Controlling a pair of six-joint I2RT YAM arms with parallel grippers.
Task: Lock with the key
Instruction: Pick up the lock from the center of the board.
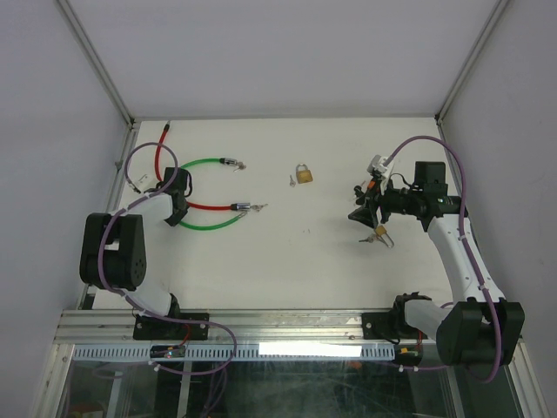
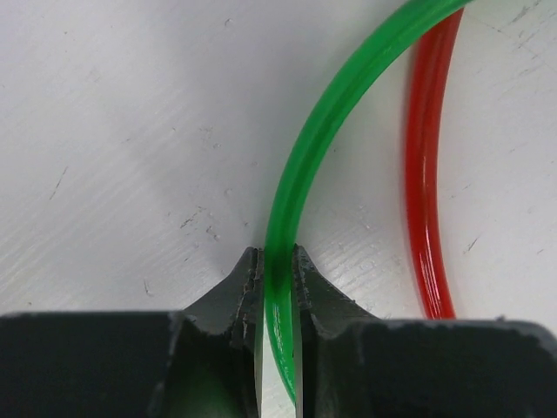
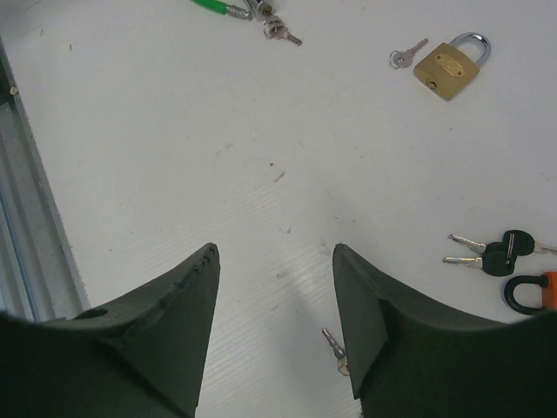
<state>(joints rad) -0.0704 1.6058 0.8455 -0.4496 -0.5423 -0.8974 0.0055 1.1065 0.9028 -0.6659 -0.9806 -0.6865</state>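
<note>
A brass padlock [image 1: 304,174] [image 3: 448,65] lies mid-table with a small silver key [image 1: 291,180] [image 3: 407,55] beside it. A green cable lock [image 1: 209,162] [image 2: 322,131] and a red cable [image 1: 204,207] [image 2: 426,174] curl at the left. My left gripper [image 1: 178,205] [image 2: 277,257] is shut on the green cable, pinching it between both fingertips on the table. At the right, my right gripper [image 1: 361,213] [image 3: 274,252] hovers open with nothing between its fingers. A loose key [image 3: 333,347] lies partly under its right finger.
Keys with black heads [image 3: 492,252] and a small orange-bodied padlock [image 3: 531,292] lie near the right gripper. The cable lock heads [image 1: 244,207] [image 3: 274,26], with keys in both, rest left of the centre. White walls enclose the table on three sides.
</note>
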